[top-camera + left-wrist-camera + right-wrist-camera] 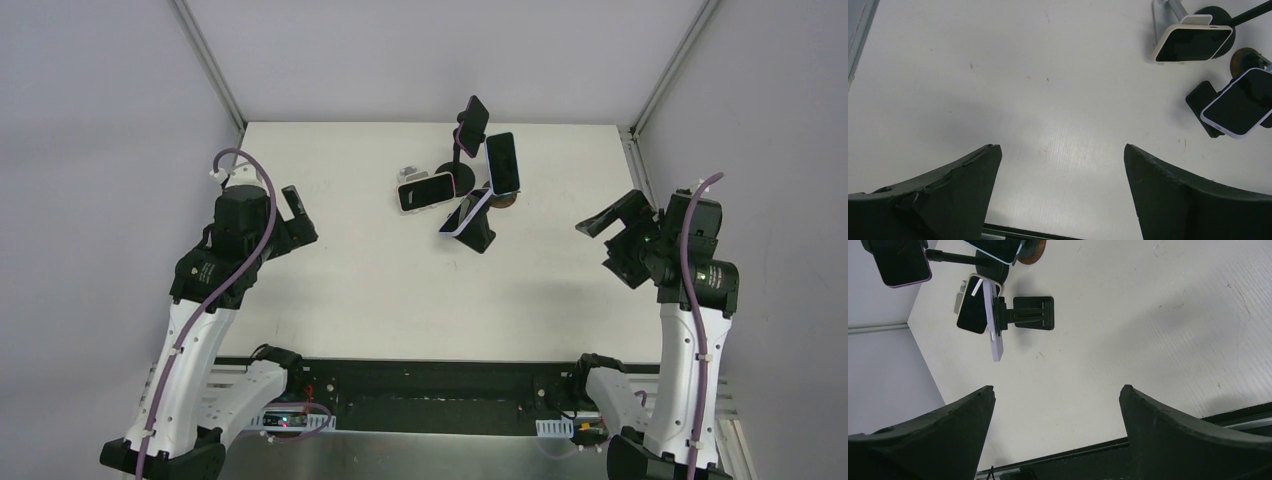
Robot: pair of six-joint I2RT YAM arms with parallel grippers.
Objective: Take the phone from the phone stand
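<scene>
Several phones sit on stands at the back middle of the white table (350, 280). A cream-cased phone (427, 192) (1193, 44) leans on a silver stand. On a low black phone stand (480, 235) (1204, 102) (1030, 314) rests a lavender-cased phone (465, 212) (1240, 102) (993, 322). A pink-cased phone (473, 124) (900, 262) tops a tall black pole. A blue-cased phone (502, 162) stands over a wooden base (1033, 250). My left gripper (300, 215) (1063, 150) hovers open, left of them. My right gripper (615, 228) (1057, 390) hovers open to their right. Neither touches anything.
Grey walls enclose the table on three sides, with metal posts (210, 60) at the back corners. A black rail (430, 375) runs along the near edge between the arm bases.
</scene>
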